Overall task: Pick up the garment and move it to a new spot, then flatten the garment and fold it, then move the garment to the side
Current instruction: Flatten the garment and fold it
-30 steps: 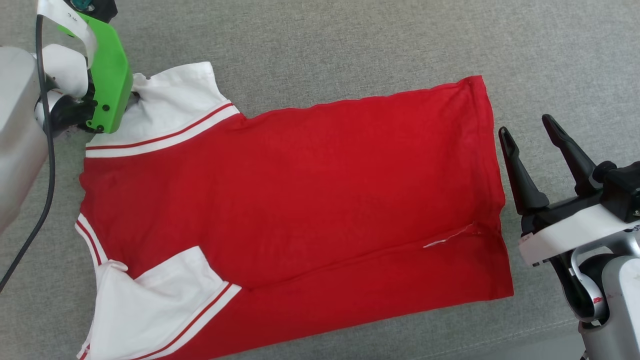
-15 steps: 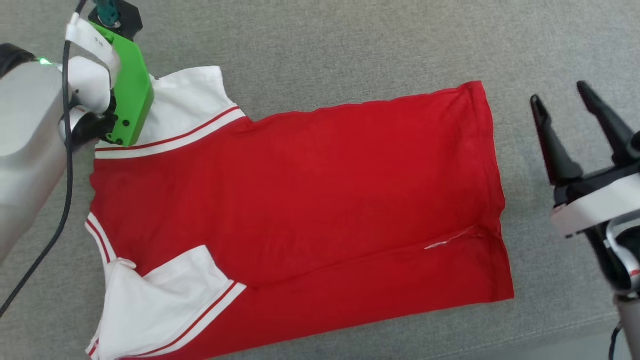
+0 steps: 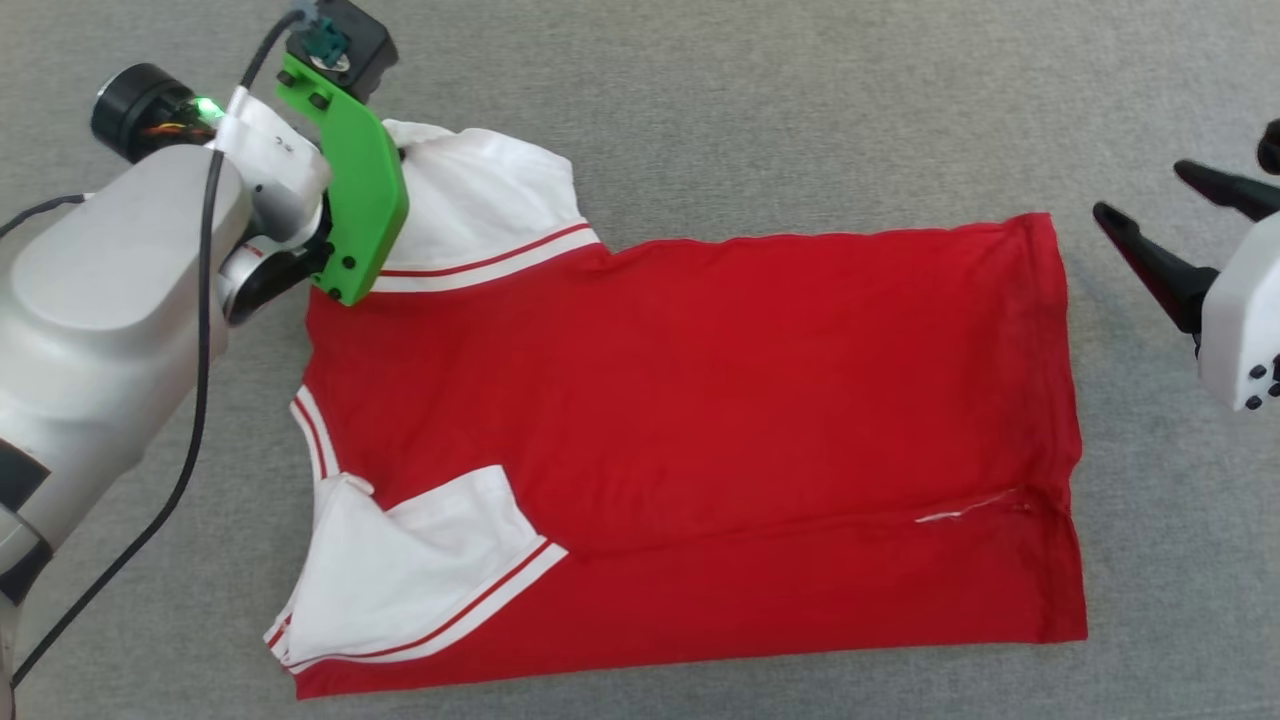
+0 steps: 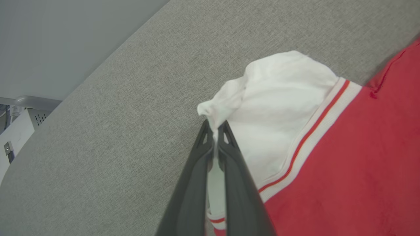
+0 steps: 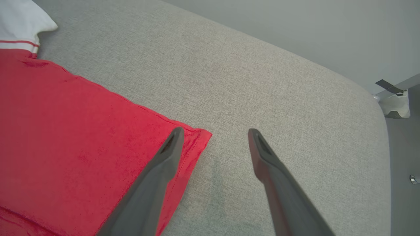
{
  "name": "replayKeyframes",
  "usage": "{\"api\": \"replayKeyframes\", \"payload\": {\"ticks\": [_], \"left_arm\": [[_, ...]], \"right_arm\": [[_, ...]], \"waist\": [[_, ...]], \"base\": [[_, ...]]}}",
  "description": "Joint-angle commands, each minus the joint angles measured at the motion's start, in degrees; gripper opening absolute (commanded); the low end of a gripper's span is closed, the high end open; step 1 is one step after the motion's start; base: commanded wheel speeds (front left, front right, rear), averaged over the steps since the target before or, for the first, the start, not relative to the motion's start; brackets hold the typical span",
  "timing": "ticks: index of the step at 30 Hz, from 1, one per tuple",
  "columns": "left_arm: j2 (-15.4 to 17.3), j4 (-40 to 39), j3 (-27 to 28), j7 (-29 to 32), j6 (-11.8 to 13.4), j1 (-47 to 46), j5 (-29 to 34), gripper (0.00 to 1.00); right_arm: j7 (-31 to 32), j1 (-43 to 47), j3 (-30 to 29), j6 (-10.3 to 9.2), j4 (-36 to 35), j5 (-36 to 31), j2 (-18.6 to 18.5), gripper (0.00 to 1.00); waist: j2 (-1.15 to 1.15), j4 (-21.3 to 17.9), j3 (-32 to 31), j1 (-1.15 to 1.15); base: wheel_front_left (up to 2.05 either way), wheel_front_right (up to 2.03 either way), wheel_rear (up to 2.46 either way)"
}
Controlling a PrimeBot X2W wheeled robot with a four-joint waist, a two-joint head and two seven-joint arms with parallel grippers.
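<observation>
The garment (image 3: 700, 400) lies flat on the grey cloth surface, red body spread wide and a white sleeve (image 3: 420, 570) with red stripes folded onto its near left. My left gripper (image 4: 215, 126) is shut on a bunched edge of the far white sleeve (image 4: 275, 108), lifting a small peak of cloth. In the head view a green bracket (image 3: 355, 200) on that wrist covers the fingers. My right gripper (image 3: 1140, 190) stands open off the garment's right side. In the right wrist view its fingers (image 5: 170, 147) straddle the red hem corner (image 5: 197, 136), with nothing between them.
The grey padded surface (image 3: 750, 110) reaches beyond the garment on all sides, and its rounded edge (image 5: 377, 108) drops to the floor on the right. A black cable (image 3: 190, 440) hangs along my left arm. A white box (image 4: 16, 131) stands past the surface's left edge.
My left gripper has shut on the far sleeve's edge and bunched it up. The head camera has shifted, so the garment sits further right. The right gripper stayed open and rose toward the hem's far corner.
</observation>
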Motion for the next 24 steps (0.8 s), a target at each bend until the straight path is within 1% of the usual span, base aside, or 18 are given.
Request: {"api": "replayKeyframes", "payload": {"ticks": [1, 4, 6, 10, 13, 17, 22, 24], "left_arm": [[-0.5, -0.5, -0.3, -0.8, -0.1, -0.6, 0.4, 0.0], [-1.1, -1.4, -0.5, -2.4, -0.1, -1.3, 1.4, 0.0], [-1.4, -1.9, -0.6, -3.1, -0.1, -1.6, 2.1, 0.0], [-2.2, -2.9, -0.7, -4.6, -0.1, -2.3, 3.0, 0.0], [-2.7, -3.6, -0.8, -5.7, -0.1, -2.9, 3.1, 0.0], [-3.3, -3.9, -0.8, -6.4, -0.1, -4.2, 3.4, 0.0], [-4.1, -3.6, -0.8, -7.4, -0.1, -5.2, 3.6, 0.0], [-4.3, -3.5, -0.8, -7.7, -0.1, -5.3, 3.7, 0.0]], "right_arm": [[2.5, -1.7, 1.4, -0.04, 0.6, 1.8, -0.6, 1.0], [9.5, -4.5, 4.4, -0.04, 2.8, 5.2, -2.0, 1.0], [13.1, -6.2, 5.7, -0.04, 4.7, 6.3, -2.3, 1.0], [17.7, -8.7, 7.6, -0.04, 8.8, 7.8, -1.9, 1.0], [18.3, -10.5, 9.3, -0.04, 12.7, 7.2, -1.1, 1.0], [17.3, -12.2, 10.2, -0.04, 17.0, 6.7, 0.4, 1.0], [16.0, -13.0, 12.1, -0.04, 20.9, 6.7, 2.2, 1.0], [15.9, -12.7, 13.8, -0.04, 22.0, 6.8, 2.5, 1.0]], "waist": [[0.0, 1.8, -1.0, 0.0], [0.0, 2.9, -1.0, 0.0], [0.0, 3.6, -0.9, 0.0], [0.0, 5.0, -0.3, 0.0], [0.0, 5.8, 0.6, 0.0], [0.0, 6.7, 2.3, 0.0], [0.0, 7.4, 3.8, 0.0], [0.0, 7.7, 4.3, 0.0]], "base": [[0.0, 0.0, 0.0], [0.0, 0.0, 0.0], [0.0, 0.0, 0.0], [0.0, 0.0, 0.0], [0.0, 0.0, 0.0], [0.0, 0.0, 0.0], [0.0, 0.0, 0.0], [0.0, 0.0, 0.0]]}}
